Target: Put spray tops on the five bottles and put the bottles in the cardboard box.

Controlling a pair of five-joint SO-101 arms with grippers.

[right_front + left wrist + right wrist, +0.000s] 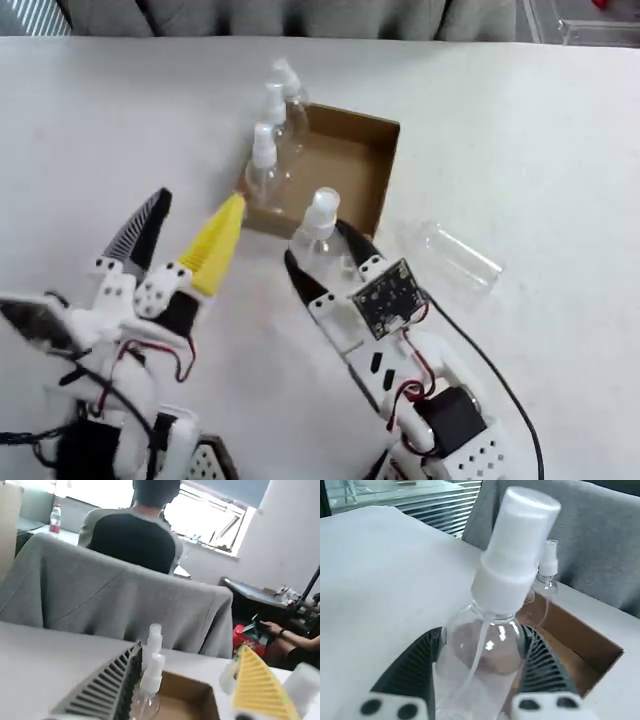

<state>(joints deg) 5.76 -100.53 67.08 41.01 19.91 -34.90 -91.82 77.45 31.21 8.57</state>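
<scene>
The right gripper (325,255) was clamped tight around a clear spray bottle (320,222), top on, held upright just at the near wall of the cardboard box (350,165). Three more capped bottles (266,165) stood along the box's left edge as seen from above. One bare bottle (458,256) lay on its side on the white table (540,130), right of the box. The left gripper (198,200) hovered nearby, grey and yellow fingers spread wide.
</scene>
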